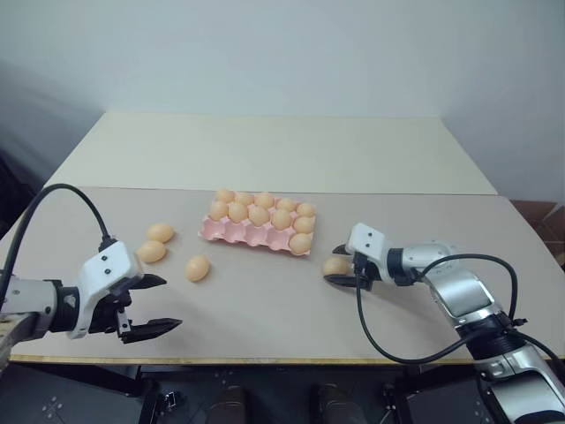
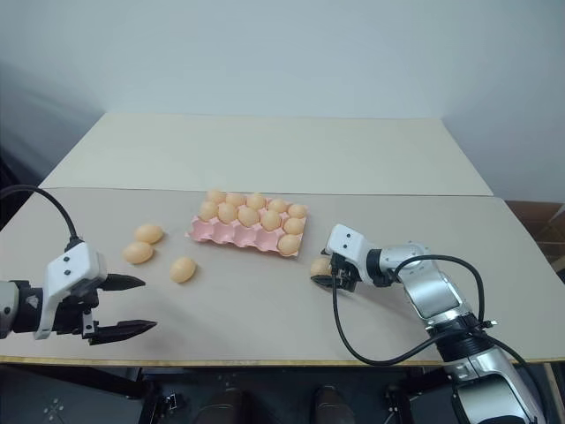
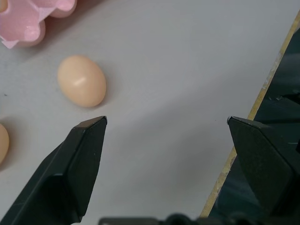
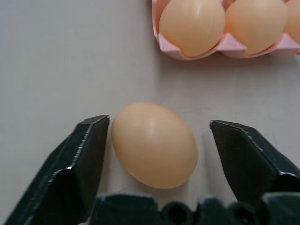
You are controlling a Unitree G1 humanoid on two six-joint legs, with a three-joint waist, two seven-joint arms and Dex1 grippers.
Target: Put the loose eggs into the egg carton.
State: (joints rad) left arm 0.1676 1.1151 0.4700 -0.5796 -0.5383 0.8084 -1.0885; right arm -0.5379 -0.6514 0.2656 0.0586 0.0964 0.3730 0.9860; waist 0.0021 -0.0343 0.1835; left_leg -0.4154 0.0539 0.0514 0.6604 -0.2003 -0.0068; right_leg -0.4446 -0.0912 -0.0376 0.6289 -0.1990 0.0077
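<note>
The pink egg carton (image 1: 237,232) lies mid-table, its back rows filled with several eggs and its front-left pockets bare. Three loose eggs rest left of it: two side by side (image 1: 160,232) (image 1: 151,252) and one nearer the carton (image 1: 197,268). A fourth loose egg (image 4: 153,144) lies just right of the carton's front corner. My right gripper (image 4: 158,122) is down at the table with its fingers on either side of this egg: one finger (image 4: 89,140) is almost against it, the other stands a little apart. My left gripper (image 1: 168,303) hovers open near the front edge, below the three eggs.
A second pale table adjoins at the back, with a seam between the two. The table's front edge (image 3: 262,89) runs close beside my left gripper. Black cables loop from both wrists over the tabletop.
</note>
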